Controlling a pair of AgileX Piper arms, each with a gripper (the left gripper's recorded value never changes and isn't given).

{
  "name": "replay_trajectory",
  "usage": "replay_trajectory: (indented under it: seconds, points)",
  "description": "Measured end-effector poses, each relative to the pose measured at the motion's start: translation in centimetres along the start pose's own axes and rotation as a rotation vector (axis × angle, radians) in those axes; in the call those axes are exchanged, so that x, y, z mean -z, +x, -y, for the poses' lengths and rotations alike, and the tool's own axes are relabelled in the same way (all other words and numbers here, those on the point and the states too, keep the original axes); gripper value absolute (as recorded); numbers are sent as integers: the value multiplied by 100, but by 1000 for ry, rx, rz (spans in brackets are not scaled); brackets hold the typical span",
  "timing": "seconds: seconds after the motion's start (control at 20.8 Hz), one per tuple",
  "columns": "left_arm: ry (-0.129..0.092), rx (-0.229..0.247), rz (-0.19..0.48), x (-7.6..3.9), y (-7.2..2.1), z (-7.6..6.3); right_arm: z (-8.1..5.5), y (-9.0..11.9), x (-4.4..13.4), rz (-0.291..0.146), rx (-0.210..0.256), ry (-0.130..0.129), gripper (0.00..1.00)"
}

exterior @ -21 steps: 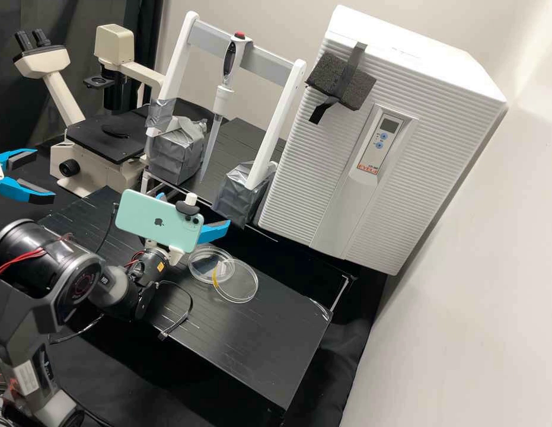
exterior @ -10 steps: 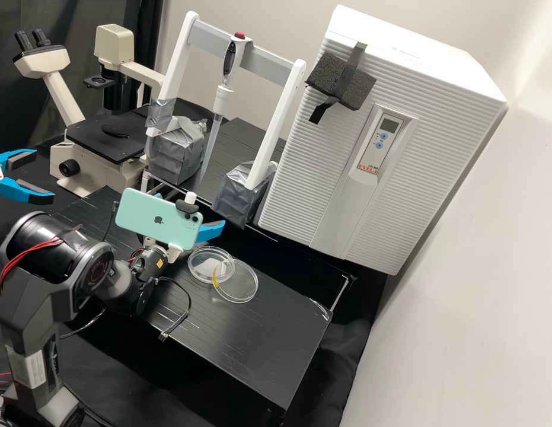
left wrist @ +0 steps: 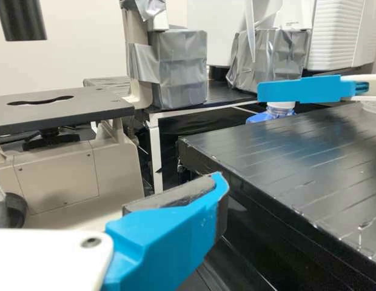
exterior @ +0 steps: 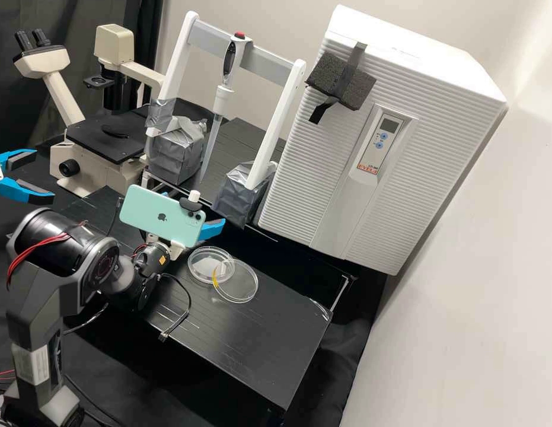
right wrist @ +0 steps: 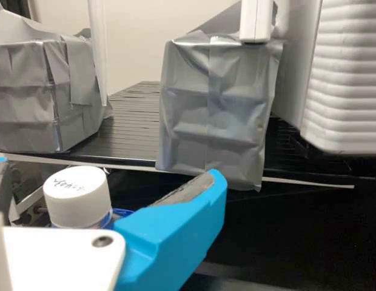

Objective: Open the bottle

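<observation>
A small blue bottle with a white cap (exterior: 194, 195) stands at the black platform's far edge, below the pipette rack. In the right wrist view the cap (right wrist: 76, 188) sits close in front, between the fingers. My right gripper (exterior: 191, 209) has closed around the bottle, its blue finger (right wrist: 179, 224) beside the cap. Seen from the left wrist, that finger (left wrist: 306, 89) crosses just above the bottle (left wrist: 274, 113). My left gripper (exterior: 16, 174) hangs open and holds nothing off the bench's left side, next to the microscope; its own finger (left wrist: 170, 233) shows near.
Two clear petri dishes (exterior: 222, 273) lie on the black platform (exterior: 258, 338) just right of the right gripper. A pipette (exterior: 219, 101) hangs in the white rack with taped feet (exterior: 240, 193). A microscope (exterior: 92, 139) stands at the left, a white ribbed machine (exterior: 394, 136) at the right.
The right arm's elbow has risen and swung right, and its wrist has shifted slightly up and back at the bottle. The left gripper has kept still.
</observation>
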Motion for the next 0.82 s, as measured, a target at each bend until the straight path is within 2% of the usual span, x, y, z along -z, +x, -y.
replay_trajectory:
  seconds: [0.29,0.82]
  points:
    - [-2,3,-1,-3,-7,9,19,11,-48,30,0,6,0]
    - [-2,3,-1,-3,-7,9,44,16,-21,20,9,5,0]
